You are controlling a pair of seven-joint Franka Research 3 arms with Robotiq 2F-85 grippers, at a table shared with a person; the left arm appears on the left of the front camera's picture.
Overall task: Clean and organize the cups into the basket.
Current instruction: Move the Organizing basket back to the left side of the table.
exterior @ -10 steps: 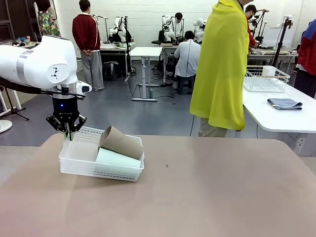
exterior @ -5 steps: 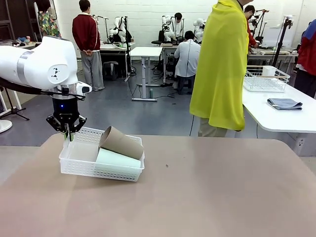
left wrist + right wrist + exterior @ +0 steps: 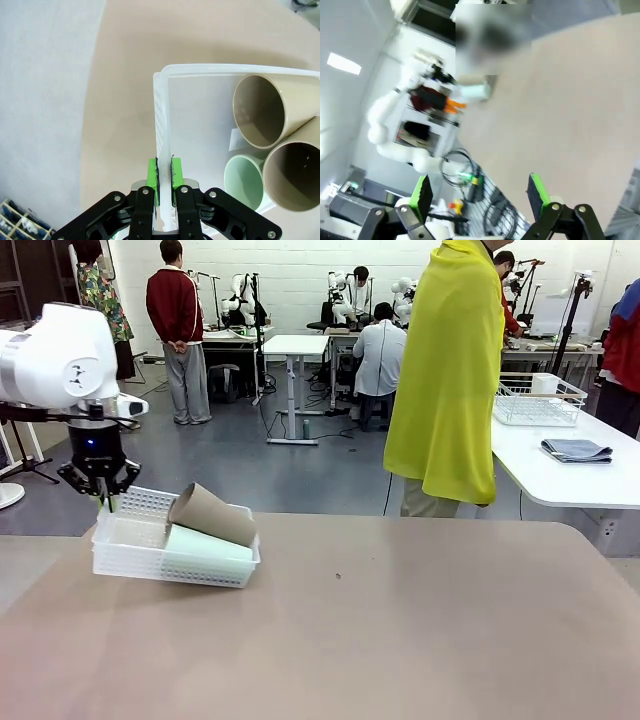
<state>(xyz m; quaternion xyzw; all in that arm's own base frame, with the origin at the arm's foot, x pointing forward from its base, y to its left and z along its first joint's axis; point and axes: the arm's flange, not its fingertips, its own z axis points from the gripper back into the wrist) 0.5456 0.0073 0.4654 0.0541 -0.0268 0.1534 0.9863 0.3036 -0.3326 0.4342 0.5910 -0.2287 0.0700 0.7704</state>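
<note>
- and here's the left gripper (image 3: pixel 104 499), clamped onto the rim of the white basket (image 3: pixel 150 565) at its far left corner, with the basket sitting near the table's (image 3: pixel 400 640) left edge.
- from the left wrist view you can see it plainly: the green pads (image 3: pixel 152 175) pinch the thin side wall of the basket (image 3: pixel 161 130), one inside, one outside.
- the basket looks tipped, its gripped end lifted a touch off the table.
- the cups are in: a brown cup (image 3: pixel 212 514) lies on its side across the top, open mouth to the left, resting on the mint green cup (image 3: pixel 205 543) beneath it.
- the wrist camera shows three open mouths facing it, two tan ones (image 3: pixel 258 111) (image 3: pixel 294 176) and a mint one (image 3: pixel 244 181) tucked between and below.
- the right gripper (image 3: pixel 480 195) is spread wide with nothing between its fingers, pointed off across the room.
- my read: loading is done and this is the tidy-up step, shifting the filled basket into place.
- next move calls for a low, slow carry or drag so the top cup doesn't roll out, then setting the basket flat before letting go of the rim.
- a person in a yellow cape (image 3: pixel 445 370) stands at the far side, hands not in play.
</note>
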